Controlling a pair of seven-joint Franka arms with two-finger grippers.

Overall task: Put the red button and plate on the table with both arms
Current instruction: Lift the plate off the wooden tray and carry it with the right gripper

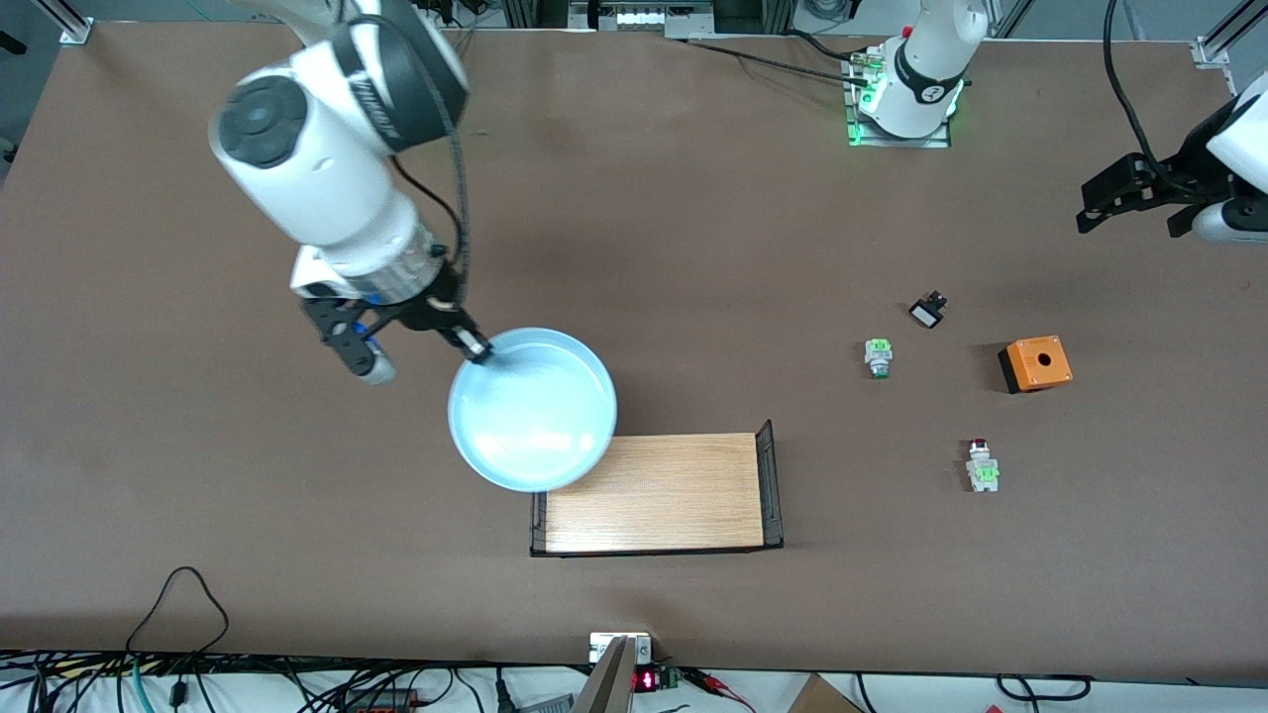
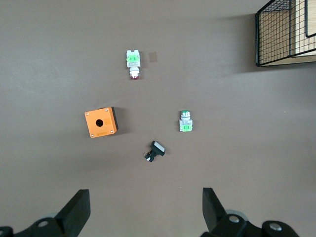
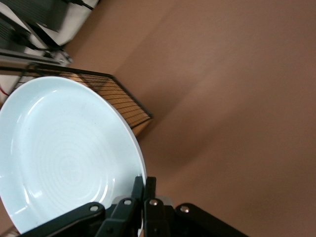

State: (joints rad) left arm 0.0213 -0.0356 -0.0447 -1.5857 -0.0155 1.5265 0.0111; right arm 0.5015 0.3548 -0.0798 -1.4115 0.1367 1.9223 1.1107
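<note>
On the brown tabletop (image 1: 198, 475), closest to the front camera, sits a small wooden tray (image 1: 656, 492) with black wire ends. A little farther back, toward the left arm's end, the red button (image 1: 982, 465) lies on its side on the tabletop, with its dark red cap pointing away from the camera and its green block nearer to it. The pale blue plate (image 1: 540, 416) is up in the air and tipped, and its lower edge hangs over one corner of the tray. The right pincer (image 1: 477, 350) is pinching the plate's rim, with its two fingers pressed tight on the edge, as the right wrist view shows (image 3: 144, 190). Farther from the camera than the red button are an orange box (image 1: 1035, 362) with a hole in its top and a green and silver switch (image 1: 878, 357) with no red cap. A small black and white part (image 1: 927, 312) lies a bit farther back again, between those two. The left pincer (image 1: 1139, 203) hangs over bare tabletop near the left arm's end, well apart from all the small things, and its fingers (image 2: 76, 212) are spread wide with nothing between them. The left arm waits there
</note>
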